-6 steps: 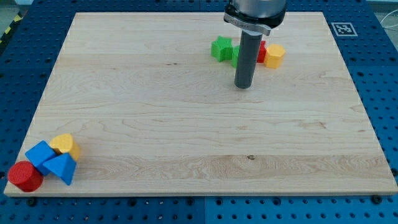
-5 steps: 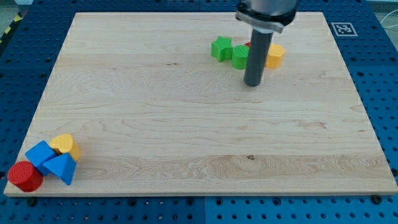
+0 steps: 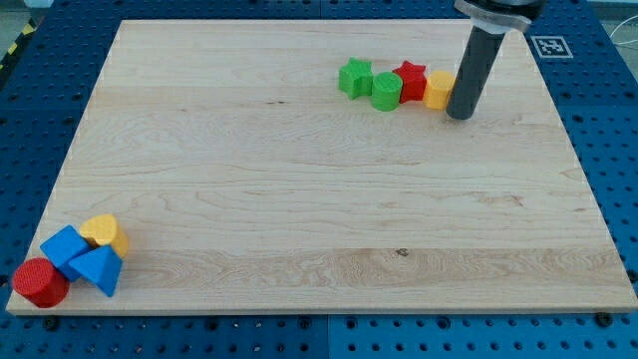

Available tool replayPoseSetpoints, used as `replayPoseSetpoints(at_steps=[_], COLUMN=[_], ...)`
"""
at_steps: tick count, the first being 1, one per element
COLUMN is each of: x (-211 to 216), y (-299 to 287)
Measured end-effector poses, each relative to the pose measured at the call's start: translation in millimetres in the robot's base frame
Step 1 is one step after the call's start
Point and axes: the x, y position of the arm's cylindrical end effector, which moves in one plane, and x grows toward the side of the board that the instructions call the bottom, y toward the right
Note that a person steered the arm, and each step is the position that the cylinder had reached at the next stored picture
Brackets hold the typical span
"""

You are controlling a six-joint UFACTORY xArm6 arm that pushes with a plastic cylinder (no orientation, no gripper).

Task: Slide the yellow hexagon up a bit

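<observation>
Since the earlier frames my tip (image 3: 460,115) has swung across from in front of the green and red blocks to the view's right end of that little row, so now it sits just beside the yellow hexagon (image 3: 438,89), on its right and a touch lower, maybe touching it, hard to tell. No hand on this rig, just the rod, so nothing to spread or pinch. That hexagon is up in the top right part of the counter (image 3: 299,199), last in a line: red star (image 3: 410,80) tight against its left, then a green cylinder (image 3: 387,90), then a green star (image 3: 354,77). For the push that matters, I reckon I want the tip under the hexagon, toward the view's bottom, so I can shove straight up; right now I'm more off to the side, and pushing from here would likely jam it into the red star instead. Room above looks fine, bare wood up to the top edge. Way off at the bottom left corner there's a second yellow block (image 3: 104,232), two blue blocks (image 3: 80,259) and a red cylinder (image 3: 40,282), well apart from all this.
</observation>
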Motion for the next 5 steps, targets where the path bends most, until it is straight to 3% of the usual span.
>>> replayPoseSetpoints(at_steps=[5], x=[-16], y=[-23])
